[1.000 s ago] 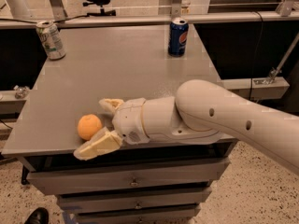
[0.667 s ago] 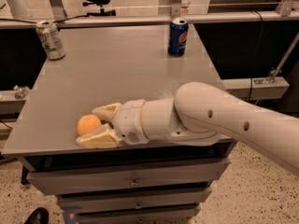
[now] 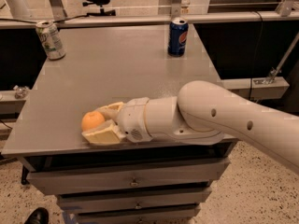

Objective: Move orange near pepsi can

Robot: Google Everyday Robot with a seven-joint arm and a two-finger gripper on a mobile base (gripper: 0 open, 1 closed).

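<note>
Gripper (image 3: pixel 94 123) has its 2 fingers (image 3: pixel 105 135) clamped on the orange (image 3: pixel 92 119) near the table's (image 3: pixel 121 73) front edge, pepsi can (image 3: pixel 178 36) well apart at the back.

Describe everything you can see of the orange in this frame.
The orange is small, round and bright orange, with smooth-looking skin, and it appears whole. It is at the front left of the gray table, far from the pepsi can at the back edge. The gripper is closed on it, one cream finger behind it and the other across its lower front. That finger hides its underside, so I cannot tell whether it touches the table.
</note>
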